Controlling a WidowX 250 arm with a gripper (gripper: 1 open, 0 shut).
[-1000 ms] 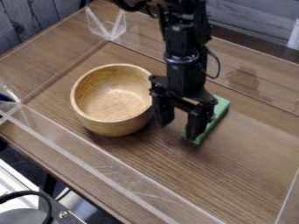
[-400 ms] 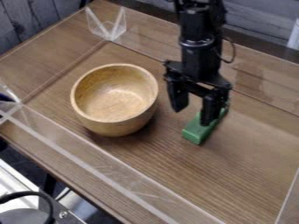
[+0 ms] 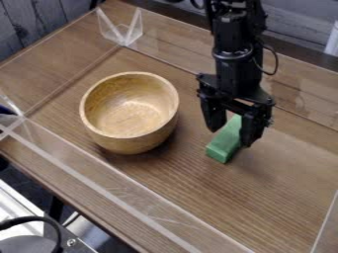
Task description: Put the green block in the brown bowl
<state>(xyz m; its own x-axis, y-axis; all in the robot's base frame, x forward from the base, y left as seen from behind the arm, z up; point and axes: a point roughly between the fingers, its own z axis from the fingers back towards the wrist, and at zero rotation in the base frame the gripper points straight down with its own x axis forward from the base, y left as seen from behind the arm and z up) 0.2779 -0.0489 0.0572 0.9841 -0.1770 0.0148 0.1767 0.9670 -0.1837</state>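
The green block (image 3: 223, 145) lies flat on the wooden table, right of the brown bowl (image 3: 129, 111), with its far end hidden behind my fingers. My gripper (image 3: 235, 126) points down over the block's far end, jaws open, one finger on each side of it. Whether the fingertips touch the block I cannot tell. The bowl is empty and stands apart from the block.
A clear acrylic wall (image 3: 126, 30) rings the wooden table (image 3: 79, 59), with a low transparent edge along the front left. The dark arm rises from the gripper toward the top of the view.
The gripper has moved to the right, away from the bowl, and stays open. More of the block's near end now shows below the fingers; the block and bowl have not moved.
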